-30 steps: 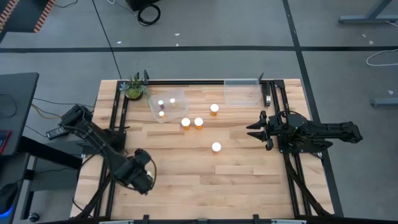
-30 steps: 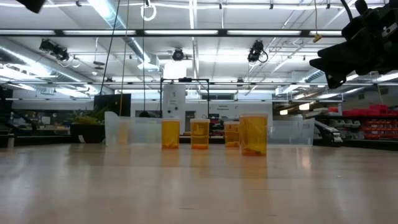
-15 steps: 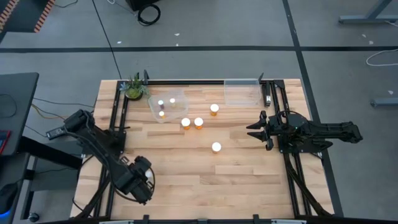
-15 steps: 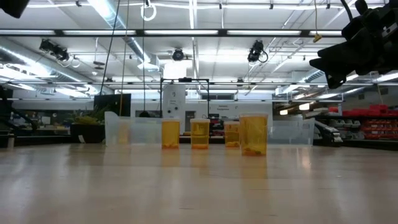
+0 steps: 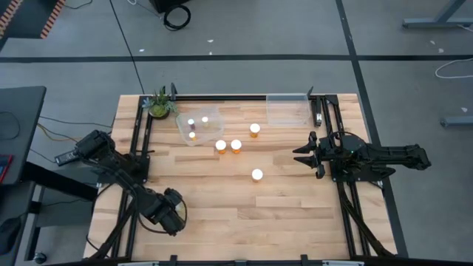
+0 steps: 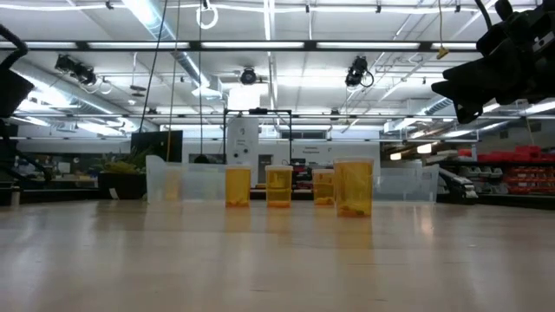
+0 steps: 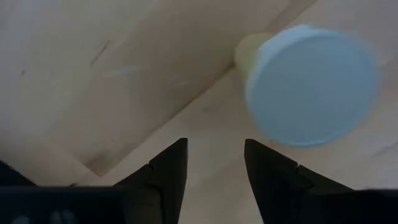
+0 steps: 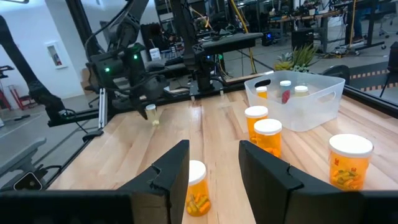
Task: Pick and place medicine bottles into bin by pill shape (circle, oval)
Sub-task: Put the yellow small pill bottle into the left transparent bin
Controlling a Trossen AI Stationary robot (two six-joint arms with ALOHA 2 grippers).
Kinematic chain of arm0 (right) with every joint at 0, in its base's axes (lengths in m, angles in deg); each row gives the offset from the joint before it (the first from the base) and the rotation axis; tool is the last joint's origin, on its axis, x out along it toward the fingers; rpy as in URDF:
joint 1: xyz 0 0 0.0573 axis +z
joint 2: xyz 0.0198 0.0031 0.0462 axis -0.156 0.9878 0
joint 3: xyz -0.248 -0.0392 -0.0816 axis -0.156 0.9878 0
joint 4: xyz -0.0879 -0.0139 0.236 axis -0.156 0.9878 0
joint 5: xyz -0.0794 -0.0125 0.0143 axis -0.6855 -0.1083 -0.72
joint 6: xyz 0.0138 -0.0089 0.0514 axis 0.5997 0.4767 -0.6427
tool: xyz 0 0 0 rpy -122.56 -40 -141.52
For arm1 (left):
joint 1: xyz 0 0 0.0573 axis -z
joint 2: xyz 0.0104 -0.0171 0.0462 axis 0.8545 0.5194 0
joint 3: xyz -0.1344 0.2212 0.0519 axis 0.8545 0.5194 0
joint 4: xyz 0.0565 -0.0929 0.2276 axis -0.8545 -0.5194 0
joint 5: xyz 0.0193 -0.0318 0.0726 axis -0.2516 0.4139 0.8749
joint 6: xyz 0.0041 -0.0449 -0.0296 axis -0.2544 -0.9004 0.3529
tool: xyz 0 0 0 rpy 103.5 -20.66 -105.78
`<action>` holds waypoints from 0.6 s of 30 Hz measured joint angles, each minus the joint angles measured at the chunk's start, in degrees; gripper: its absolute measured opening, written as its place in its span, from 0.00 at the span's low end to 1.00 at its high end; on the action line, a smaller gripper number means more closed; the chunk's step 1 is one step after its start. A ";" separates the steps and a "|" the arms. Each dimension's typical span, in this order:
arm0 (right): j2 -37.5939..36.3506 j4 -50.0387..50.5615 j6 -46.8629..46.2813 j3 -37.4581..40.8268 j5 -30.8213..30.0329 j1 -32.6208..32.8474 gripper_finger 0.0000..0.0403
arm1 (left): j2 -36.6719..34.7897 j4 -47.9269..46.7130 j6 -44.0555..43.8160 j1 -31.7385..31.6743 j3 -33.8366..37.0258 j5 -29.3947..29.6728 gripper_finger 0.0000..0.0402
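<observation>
Four orange bottles with white caps stand on the table: two side by side (image 5: 220, 145) (image 5: 236, 145), one farther back (image 5: 255, 130), one nearer (image 5: 257, 175). Three small bottles (image 5: 191, 123) stand in the left clear bin (image 5: 215, 112). My left gripper (image 5: 173, 216) is open near the table's front left, pointing down. A small pale bottle with a white cap (image 7: 311, 84) is below it and off to one side of the fingers, and also shows in the right wrist view (image 8: 151, 115). My right gripper (image 5: 301, 156) is open and empty at the right.
A second clear bin (image 5: 288, 109) stands at the back right with nothing showing in it. A small green plant (image 5: 159, 103) stands at the back left corner. Black rails run along the table's left, right and far sides. Bare wood lies between the grippers.
My left gripper has moved toward the table's near edge. My right arm and the standing bottles have kept still.
</observation>
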 joint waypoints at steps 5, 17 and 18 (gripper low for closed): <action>0.01 0.00 0.00 0.00 -0.01 0.00 0.36 | -0.79 0.01 1.55 -1.01 -0.71 1.25 0.51; -0.01 -0.02 0.00 0.00 -0.01 0.00 0.36 | -3.19 -0.69 2.60 -1.43 -0.96 7.29 0.62; -0.01 0.00 0.00 0.00 -0.01 0.01 0.36 | -3.19 -0.67 2.62 -1.43 -0.96 7.79 0.62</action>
